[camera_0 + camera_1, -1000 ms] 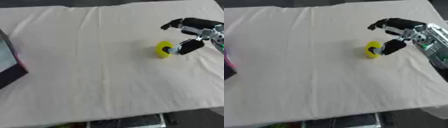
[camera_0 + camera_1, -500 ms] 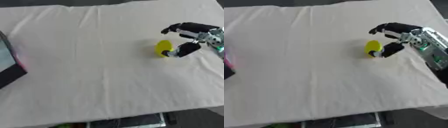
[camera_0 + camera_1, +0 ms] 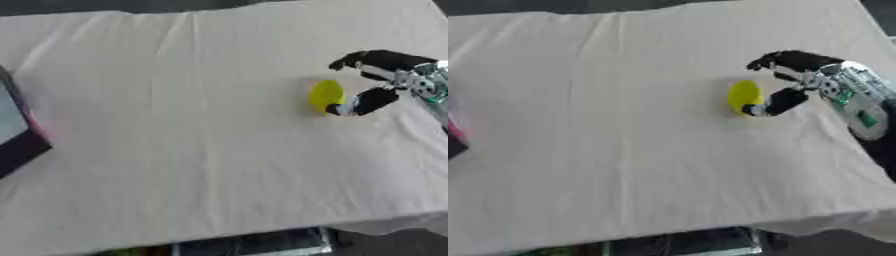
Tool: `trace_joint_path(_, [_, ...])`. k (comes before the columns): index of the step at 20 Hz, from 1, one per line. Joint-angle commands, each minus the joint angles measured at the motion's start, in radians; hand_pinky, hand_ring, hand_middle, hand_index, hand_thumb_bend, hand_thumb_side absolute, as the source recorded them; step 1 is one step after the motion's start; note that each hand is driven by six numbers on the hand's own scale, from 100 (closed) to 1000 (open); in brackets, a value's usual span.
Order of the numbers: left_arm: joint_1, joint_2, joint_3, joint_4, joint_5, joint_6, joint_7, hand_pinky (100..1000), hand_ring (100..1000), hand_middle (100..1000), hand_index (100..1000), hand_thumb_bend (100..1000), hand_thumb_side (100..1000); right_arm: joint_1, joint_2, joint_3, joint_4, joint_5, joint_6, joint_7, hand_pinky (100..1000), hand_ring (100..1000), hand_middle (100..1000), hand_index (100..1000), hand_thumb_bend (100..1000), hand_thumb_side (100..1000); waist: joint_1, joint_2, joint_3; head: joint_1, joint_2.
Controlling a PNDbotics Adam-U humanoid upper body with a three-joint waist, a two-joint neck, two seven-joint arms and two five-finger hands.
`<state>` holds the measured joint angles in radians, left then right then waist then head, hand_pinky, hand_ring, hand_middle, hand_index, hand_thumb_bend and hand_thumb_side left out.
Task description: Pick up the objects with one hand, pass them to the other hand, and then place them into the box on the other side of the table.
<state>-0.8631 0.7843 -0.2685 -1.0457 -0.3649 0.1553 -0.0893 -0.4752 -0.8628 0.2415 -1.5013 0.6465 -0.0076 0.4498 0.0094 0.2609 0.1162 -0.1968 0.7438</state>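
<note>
While half out of view, dark box [image 3: 19, 135], contents perhaps pink, unclear.

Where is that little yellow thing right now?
The yellow thing lies on the white cloth, right of centre, just beside the right hand, whose thumb reaches its lower edge.

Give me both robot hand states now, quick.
Left robot hand: not in view.
Right robot hand: open, fingers and thumb spread around the yellow object, thumb tip at its edge, not closed on it.
</note>
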Motion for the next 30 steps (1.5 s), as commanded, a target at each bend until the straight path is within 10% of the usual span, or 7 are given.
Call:
trace_joint_path(1, [-0.013,0.028,0.006,-0.012,0.000,-0.001,0.001,897,814,769,785,417,603,-0.011,-0.017,-0.014,0.007,0.006,-0.001,-0.002,943,954,864,942,458,556,0.001,-0.015,0.004,-0.002,-0.014])
trace_joint_path(30, [-0.007,0.025,-0.002,-0.014,0.002,-0.004,0.004,894,812,766,784,396,603,-0.013,0.001,-0.021,0.007,-0.029,0.032,-0.094,923,895,732,733,362,453,0.006,-0.010,0.014,-0.017,-0.016])
